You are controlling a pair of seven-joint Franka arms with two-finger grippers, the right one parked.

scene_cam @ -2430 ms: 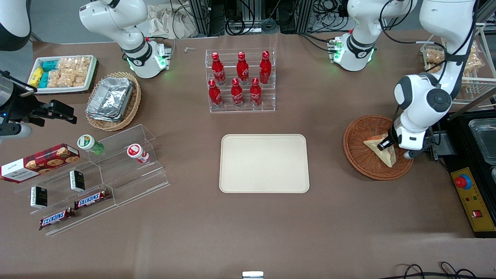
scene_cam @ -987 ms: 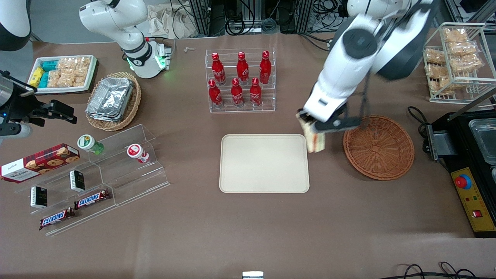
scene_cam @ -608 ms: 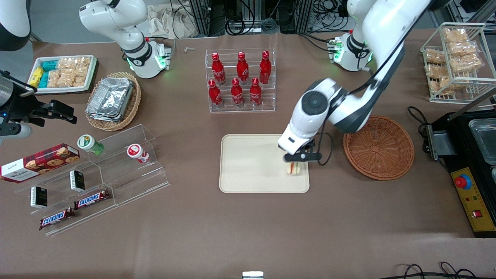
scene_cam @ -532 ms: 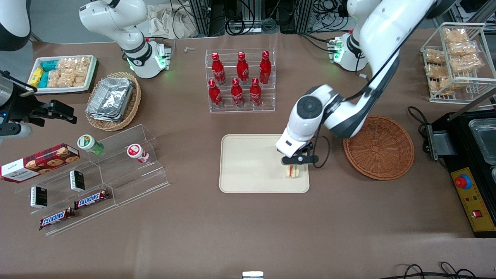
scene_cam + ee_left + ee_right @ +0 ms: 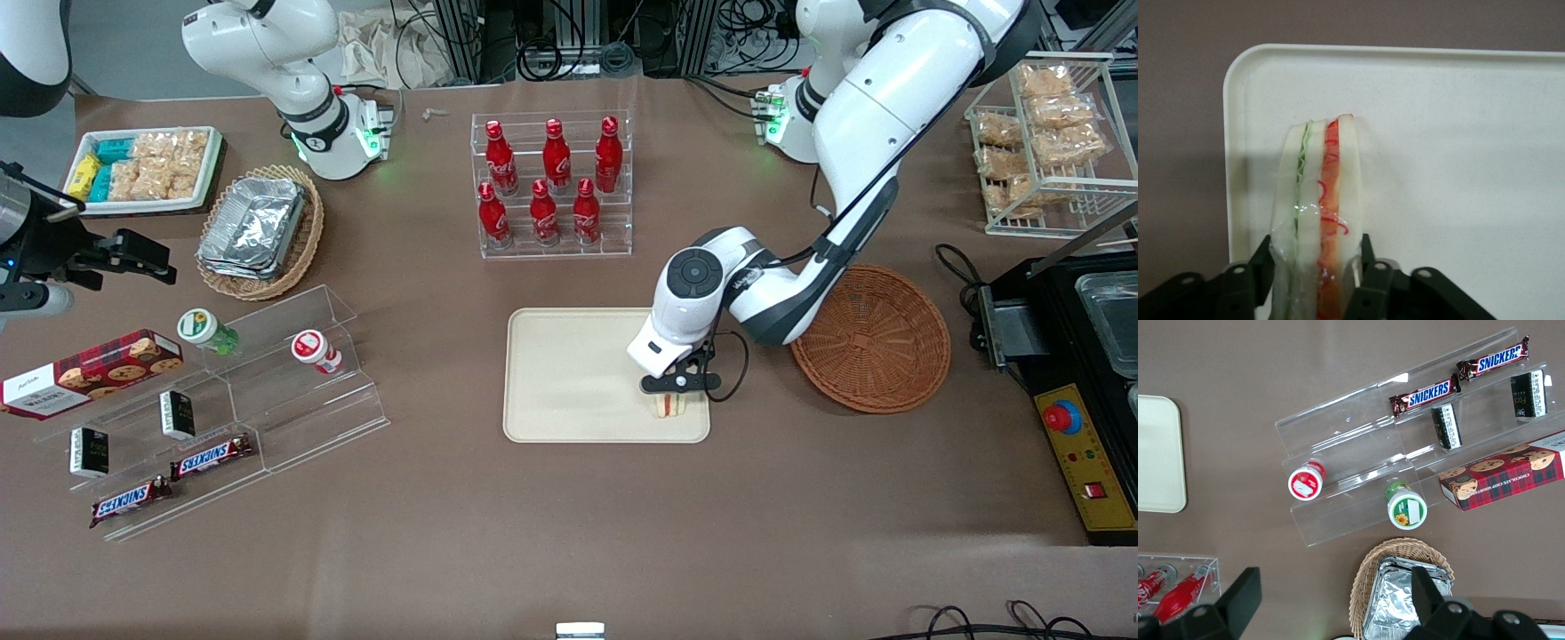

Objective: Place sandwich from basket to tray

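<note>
Two black fingers (image 5: pixel 1368 277) of your gripper (image 5: pixel 1313 280) are pinching the sandwich (image 5: pixel 1317 220) across its bread faces, one pad on each outer slice, so the wedge stands on edge between them with its cut face, the green line and the red line of filling, turned toward the wrist camera. From the jaws the sandwich runs out level along the tray (image 5: pixel 1458 147); its long axis is across the fingers, not in line with them.

From the front, your gripper (image 5: pixel 673 384) hangs low over the tray (image 5: pixel 569 373), and the sandwich (image 5: pixel 671 405) shows just beneath it, near the tray corner that is closest to the front camera on the side toward the basket (image 5: pixel 876 342). You cannot tell from either view whether its lower edge already touches the tray or sits just above it.

Since the wedge is upright and thin, you should expect it to tip onto one bread face when you let go. The nearby rim leaves it little room on that side.
</note>
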